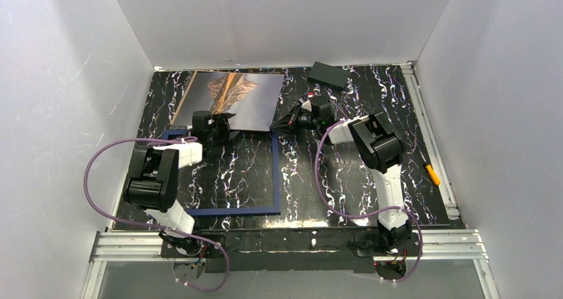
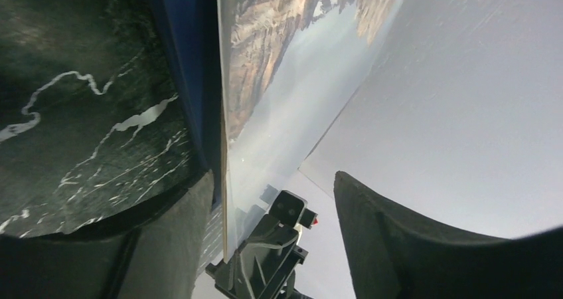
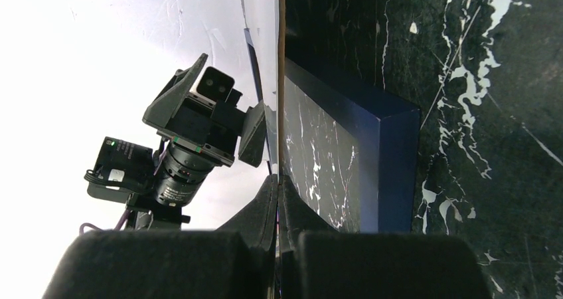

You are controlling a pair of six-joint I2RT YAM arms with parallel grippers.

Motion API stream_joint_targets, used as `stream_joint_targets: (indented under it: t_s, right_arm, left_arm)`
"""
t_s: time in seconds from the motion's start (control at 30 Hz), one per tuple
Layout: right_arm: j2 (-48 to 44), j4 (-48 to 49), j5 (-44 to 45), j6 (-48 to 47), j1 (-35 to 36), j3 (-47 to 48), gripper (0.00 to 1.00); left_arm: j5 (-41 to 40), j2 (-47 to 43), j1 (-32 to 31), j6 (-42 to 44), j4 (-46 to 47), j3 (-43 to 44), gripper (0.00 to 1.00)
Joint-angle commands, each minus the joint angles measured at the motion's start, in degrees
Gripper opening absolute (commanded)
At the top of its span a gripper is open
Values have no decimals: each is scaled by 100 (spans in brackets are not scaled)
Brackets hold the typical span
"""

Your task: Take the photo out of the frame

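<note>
The photo (image 1: 232,98), a brown mountain on grey-blue sky, is tilted up at the back of the table, its near edge raised above the far side of the frame. The navy-blue frame (image 1: 275,173) lies flat on the black marbled table. My right gripper (image 1: 280,124) is shut on the photo's near right corner. In the right wrist view the fingers (image 3: 265,206) pinch the thin photo edge (image 3: 281,80) beside the frame (image 3: 392,159). My left gripper (image 1: 219,123) is open. In its wrist view the jaws (image 2: 272,179) straddle the photo (image 2: 299,66), with the frame (image 2: 192,80) on the left.
A small black block (image 1: 330,75) lies at the back right of the table. An orange-yellow tool (image 1: 432,174) lies by the right rail. White walls close in the left, back and right sides. Metal rails run along the near edge (image 1: 126,242).
</note>
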Motion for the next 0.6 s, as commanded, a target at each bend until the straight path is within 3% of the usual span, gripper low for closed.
stream_joint_targets:
  t_s: [0.0,0.3,0.43,0.57]
  right_arm:
    - [-444,516,-92,144,58,152,1]
    - [-471,521,-9,210,112,139,1]
    - [-442,582,24,287,156,133,1]
    - [-500,521,75,266,178,117,1]
  left_arm:
    - [-146,226,-168,-352,385,-58,62]
    - [-509,265,-372,-480,666,-132,60]
    - [-741,362,-464,-579,842,-167,49]
    - [-799,395,-508,-674,946,-224,30]
